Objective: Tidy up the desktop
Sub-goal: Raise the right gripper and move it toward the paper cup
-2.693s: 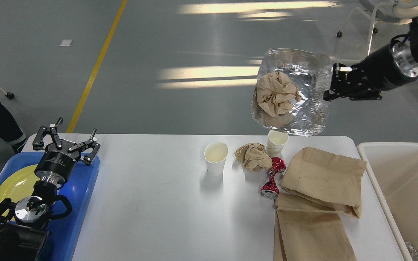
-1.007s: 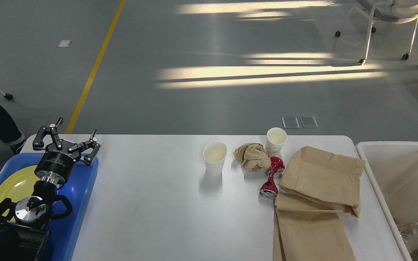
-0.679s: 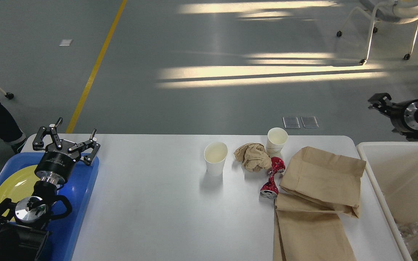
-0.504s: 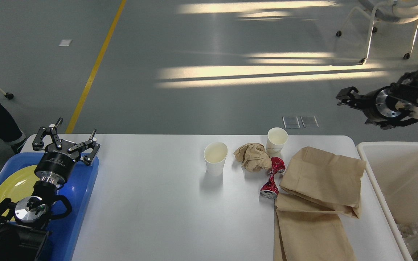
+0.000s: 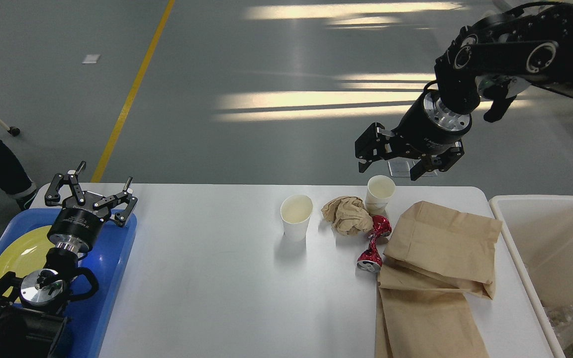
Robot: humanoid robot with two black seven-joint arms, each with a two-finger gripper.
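1. The left hand (image 5: 90, 191) hovers over a blue plastic tray (image 5: 112, 278) holding a yellow plate (image 5: 18, 253), fingers spread, empty.
2. The desk (image 5: 207, 278), smooth, white and round-cornered, runs long left to right; its middle lies bare.
3. Two paper cups (image 5: 296, 216), a crumpled paper ball (image 5: 347, 215), a crushed red can (image 5: 372, 244) and flat brown bags (image 5: 443, 243) cluster rightward.
4. The right hand (image 5: 393, 166) hangs above the far cup (image 5: 380, 194), fingers apart, empty.
5. A white bin (image 5: 550, 248) adjoins the right edge.

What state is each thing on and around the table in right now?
Left claw: open, empty.
Right claw: open, empty.
Near paper cup: upright.
Far paper cup: upright.
Red can: crushed, lying down.
Brown paper: crumpled.
Paper bags: lying flat, overlapping.
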